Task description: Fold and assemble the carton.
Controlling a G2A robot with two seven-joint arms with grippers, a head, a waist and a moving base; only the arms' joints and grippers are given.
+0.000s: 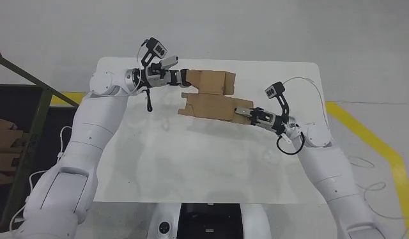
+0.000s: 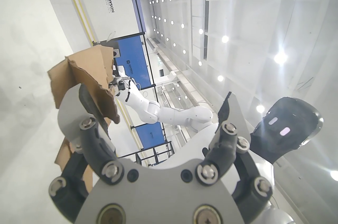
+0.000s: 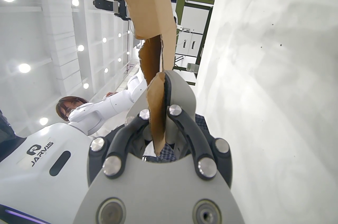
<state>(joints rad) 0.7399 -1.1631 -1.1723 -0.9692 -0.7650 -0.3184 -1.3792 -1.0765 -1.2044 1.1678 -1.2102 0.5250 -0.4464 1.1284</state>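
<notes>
white table (image 1: 192, 169) | grey floor (image 1: 319, 22) — yellow stripe (image 1: 361, 130) | bright ceiling lights (image 2: 280, 58)

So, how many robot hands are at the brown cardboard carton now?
2. The left hand, open, touches the brown cardboard carton at its left end; the right hand is shut on its right edge.

White table (image 1: 192, 165), yellow floor stripe (image 1: 367, 137)

The top camera looks straight down on the table (image 1: 160, 162), with the carton (image 1: 211, 93) in the upper middle of its frame. The left wrist camera sits close behind the left gripper (image 2: 155, 95), the right one behind the right gripper (image 3: 158, 85), both angled partly toward the ceiling (image 2: 250, 24). All three share the carton.
</notes>
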